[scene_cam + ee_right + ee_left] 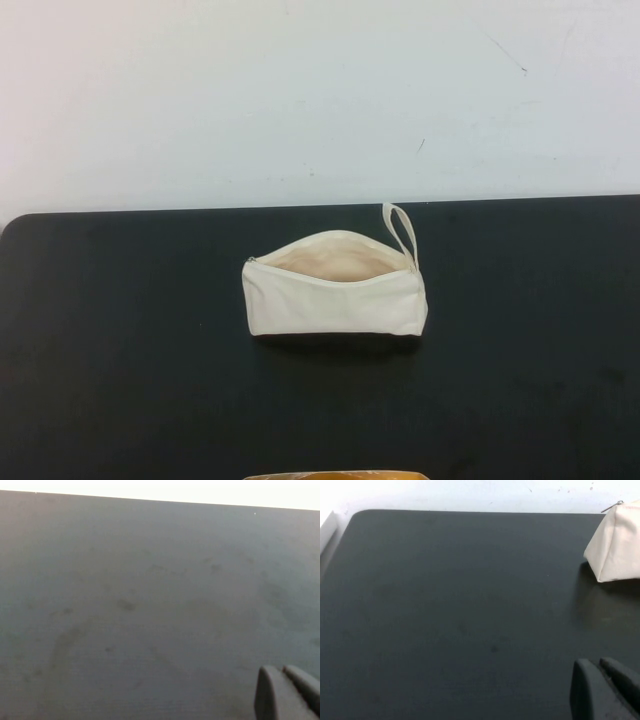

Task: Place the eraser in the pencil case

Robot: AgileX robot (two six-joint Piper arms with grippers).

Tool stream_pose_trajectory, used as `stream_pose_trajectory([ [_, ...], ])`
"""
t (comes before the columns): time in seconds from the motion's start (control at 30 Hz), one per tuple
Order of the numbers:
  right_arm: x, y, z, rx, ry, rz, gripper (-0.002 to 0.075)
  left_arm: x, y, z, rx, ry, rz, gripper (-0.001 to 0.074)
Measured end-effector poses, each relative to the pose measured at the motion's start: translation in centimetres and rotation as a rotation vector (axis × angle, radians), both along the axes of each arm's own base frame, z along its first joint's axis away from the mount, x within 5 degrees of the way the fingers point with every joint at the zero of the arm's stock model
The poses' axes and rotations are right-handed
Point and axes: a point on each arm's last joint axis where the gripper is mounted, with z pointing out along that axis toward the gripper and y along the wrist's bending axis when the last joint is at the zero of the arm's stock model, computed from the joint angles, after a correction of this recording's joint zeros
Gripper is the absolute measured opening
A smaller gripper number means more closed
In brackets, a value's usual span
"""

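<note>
Black surface against a white wall, with the pencil case sitting mid-surface, unzipped, mouth gaping. Left end effector and right end effector both hover low over bare surface, fingers pressed together; the eraser isn't visible.

Left gripper: dark fingertips close together at the corner of its wrist view, low over the table, holding nothing. Right gripper: same pose, fingertips together, empty. Neither arm appears in the high view.
</note>
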Motion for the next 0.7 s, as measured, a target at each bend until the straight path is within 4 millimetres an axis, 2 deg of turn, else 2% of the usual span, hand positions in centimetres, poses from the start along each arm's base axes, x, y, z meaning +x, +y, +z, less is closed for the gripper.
stream_pose_trajectory([
  [0.7,0.00,0.00,0.00,0.000,0.000,0.000,-0.0001,-0.02,-0.03,0.00,0.013,0.002,-0.007,-0.0001],
])
